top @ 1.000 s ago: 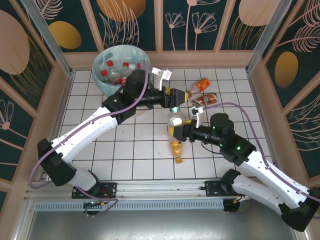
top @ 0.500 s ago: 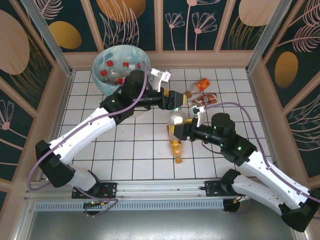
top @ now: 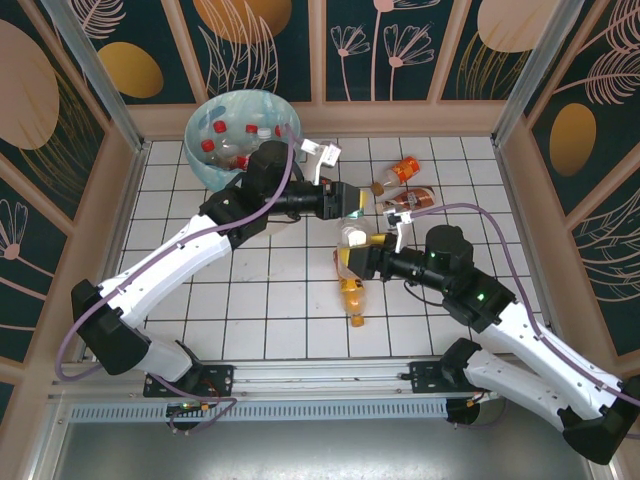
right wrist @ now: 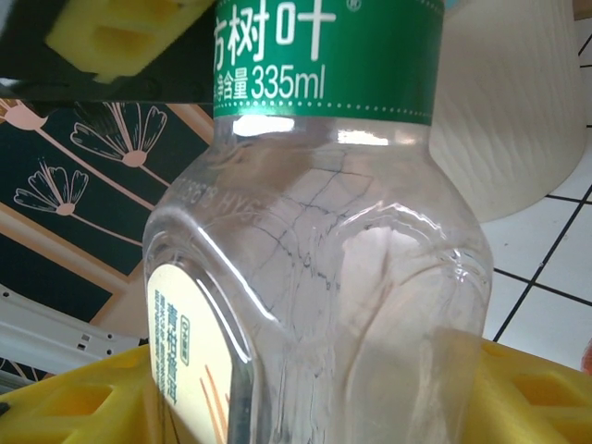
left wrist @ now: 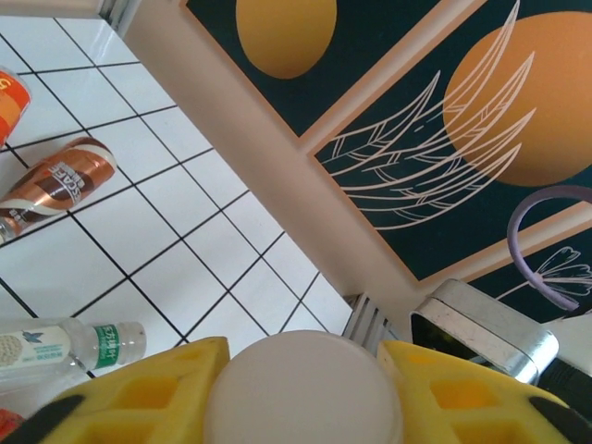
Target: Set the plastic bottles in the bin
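Your right gripper [right wrist: 314,402] clamps the lower body of a clear bottle [right wrist: 314,231] with a yellow pad on either side. It holds the bottle off the floor, well right of the bin [top: 197,160] and nearer you. At the bottle's bin-side end, your left gripper [left wrist: 301,398] has a pad pressed on each side of the white cap [left wrist: 303,365]. I read this as a hand-over to the arm that reaches the bin.

Make sure the left grip is firm before the right lets go. A smooth round cap gives little to hold, and the bottle will likely swing under it. Open the right jaws fully and draw back away from the bin, then carry the bottle over the rim and drop it among the red-capped bottles [top: 222,128].

An orange bottle [top: 352,298] lies partly covered under the right gripper. The clear bottle hides most of the right pads. The frame edge cuts off the cap, so you cannot judge how deep it sits. Farther off, right of the bin, a brown bottle [left wrist: 55,180] lies on the tiles.
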